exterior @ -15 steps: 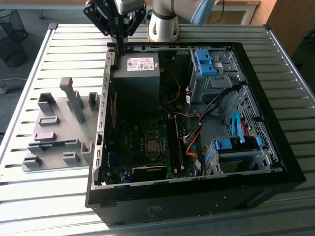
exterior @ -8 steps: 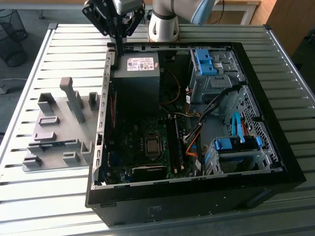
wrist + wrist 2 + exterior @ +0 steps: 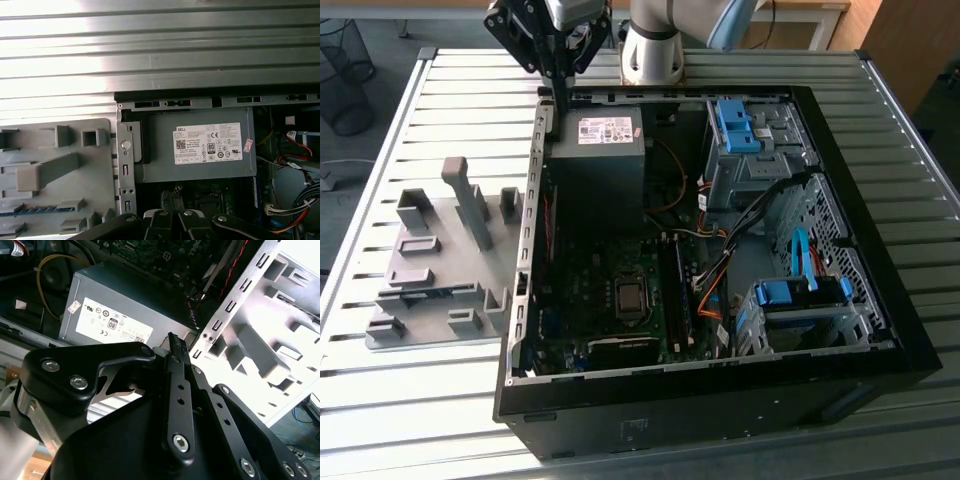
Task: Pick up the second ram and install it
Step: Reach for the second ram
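Note:
The second ram [image 3: 30, 210] shows in the first wrist view as a thin blue-green strip lying edge-on in a slot of the grey holder plate [image 3: 100, 170]. My gripper [image 3: 560, 106] hangs over the back corner of the open computer case [image 3: 720, 400], on the exterior view's left, beside the grey power supply [image 3: 600, 150]. In the second wrist view its black fingers [image 3: 176, 390] meet at the tips, and the gripper [image 3: 173, 338] is shut with nothing in it. The gripper [image 3: 173, 200] is well apart from the ram.
The holder plate [image 3: 430, 270] with upright grey blocks lies on the slatted table [image 3: 420, 400], on the exterior view's left of the case. Inside the case are the motherboard [image 3: 620, 300], loose cables [image 3: 715, 290] and blue drive-bay clips [image 3: 800, 290].

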Robot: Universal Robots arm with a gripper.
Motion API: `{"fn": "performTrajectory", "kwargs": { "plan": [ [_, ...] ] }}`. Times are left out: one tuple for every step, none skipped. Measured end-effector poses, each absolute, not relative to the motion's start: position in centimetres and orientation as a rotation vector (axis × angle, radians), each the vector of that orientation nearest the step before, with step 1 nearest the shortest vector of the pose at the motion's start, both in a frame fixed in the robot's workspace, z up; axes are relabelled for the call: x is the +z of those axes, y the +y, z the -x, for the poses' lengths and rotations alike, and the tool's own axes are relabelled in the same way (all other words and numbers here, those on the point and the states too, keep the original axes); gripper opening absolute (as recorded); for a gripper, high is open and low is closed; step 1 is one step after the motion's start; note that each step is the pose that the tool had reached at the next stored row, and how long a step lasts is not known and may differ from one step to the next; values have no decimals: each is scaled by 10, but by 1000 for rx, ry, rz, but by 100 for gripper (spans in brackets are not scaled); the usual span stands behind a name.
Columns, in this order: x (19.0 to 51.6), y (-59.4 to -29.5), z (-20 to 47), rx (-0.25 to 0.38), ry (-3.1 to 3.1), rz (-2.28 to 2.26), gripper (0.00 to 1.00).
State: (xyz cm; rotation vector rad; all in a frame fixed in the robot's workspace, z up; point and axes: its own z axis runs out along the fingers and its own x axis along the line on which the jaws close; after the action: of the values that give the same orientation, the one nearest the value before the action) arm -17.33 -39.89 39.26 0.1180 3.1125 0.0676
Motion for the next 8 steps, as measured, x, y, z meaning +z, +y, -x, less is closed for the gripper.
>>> {"fn": "performTrajectory", "kwargs": {
  "plan": [
    [393, -399, 174, 68, 3112, -118, 10],
    [393, -399, 174, 68, 3112, -118, 10],
    [393, -399, 174, 68, 3112, -118, 10],
    [393, -399, 175, 68, 3112, -118, 10],
    [393, -399, 175, 68, 3112, -118, 10],
    [393, -399, 176, 68, 3112, -118, 10],
    [393, -399, 176, 68, 3113, -118, 10],
    [393, -399, 176, 68, 3112, -118, 10]
  ]
}}
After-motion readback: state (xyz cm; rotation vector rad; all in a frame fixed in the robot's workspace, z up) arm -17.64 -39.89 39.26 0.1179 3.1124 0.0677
